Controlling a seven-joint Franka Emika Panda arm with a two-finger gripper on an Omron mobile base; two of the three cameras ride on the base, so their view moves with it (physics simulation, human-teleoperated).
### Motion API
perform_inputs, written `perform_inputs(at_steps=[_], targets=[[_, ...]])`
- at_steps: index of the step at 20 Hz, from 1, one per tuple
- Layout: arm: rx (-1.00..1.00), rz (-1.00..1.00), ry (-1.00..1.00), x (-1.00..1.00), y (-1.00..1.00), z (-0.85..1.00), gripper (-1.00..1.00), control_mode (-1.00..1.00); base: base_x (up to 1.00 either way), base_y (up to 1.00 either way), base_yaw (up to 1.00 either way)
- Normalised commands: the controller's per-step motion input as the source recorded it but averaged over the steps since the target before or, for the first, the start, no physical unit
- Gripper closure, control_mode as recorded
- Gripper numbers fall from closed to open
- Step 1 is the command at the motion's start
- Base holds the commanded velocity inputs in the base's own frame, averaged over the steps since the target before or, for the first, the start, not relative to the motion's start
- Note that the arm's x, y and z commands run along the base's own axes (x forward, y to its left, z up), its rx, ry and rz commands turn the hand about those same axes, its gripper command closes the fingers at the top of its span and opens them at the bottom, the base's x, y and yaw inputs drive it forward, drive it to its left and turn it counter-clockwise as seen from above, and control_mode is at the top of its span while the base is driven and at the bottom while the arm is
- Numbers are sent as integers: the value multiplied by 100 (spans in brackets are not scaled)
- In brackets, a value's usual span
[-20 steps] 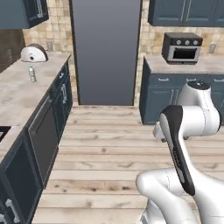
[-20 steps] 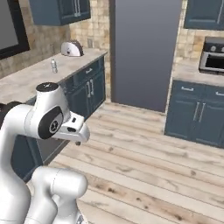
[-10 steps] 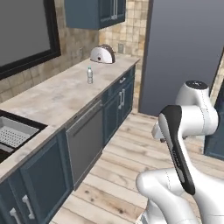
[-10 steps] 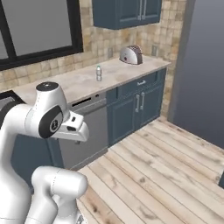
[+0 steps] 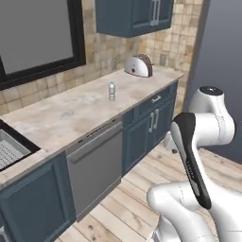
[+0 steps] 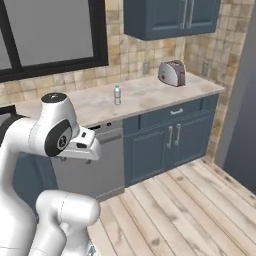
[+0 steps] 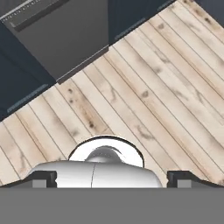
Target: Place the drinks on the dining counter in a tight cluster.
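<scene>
Water bottle (image 5: 112, 91) w/ blue cap stands upright on the marble bench (image 5: 71, 113), between toaster (image 5: 138, 65) and sink (image 5: 12, 147). We see our hand (image 7: 112, 179) released, holding nothing, aimed down at wood floor (image 7: 144, 100), well apart from the bottle.

Lighting is even and diffuse, moderately bright, with no visible lamp. The counter (image 5: 71, 113) is evenly lit; only faint, soft shading lies beneath the wall cabinet (image 6: 170, 17). The window (image 6: 50, 35) above the counter reads flat grey, without glare. Rendering is slightly soft throughout; no edge distortion
</scene>
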Motion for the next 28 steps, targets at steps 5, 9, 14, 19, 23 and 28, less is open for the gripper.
perform_inputs(at_steps=[5, 9, 14, 19, 23, 28], targets=[[0, 0, 0, 0, 0, 0, -100, 100, 100, -66, 40], [0, 0, 0, 0, 0, 0, -100, 100, 99, -54, 60], [0, 0, 0, 0, 0, 0, -100, 100, 100, -62, 54], [0, 0, 0, 0, 0, 0, -100, 100, 84, -69, 21], [0, 0, 0, 0, 0, 0, -100, 100, 42, -1, 0], [0, 0, 0, 0, 0, 0, -100, 100, 40, 10, 1]])
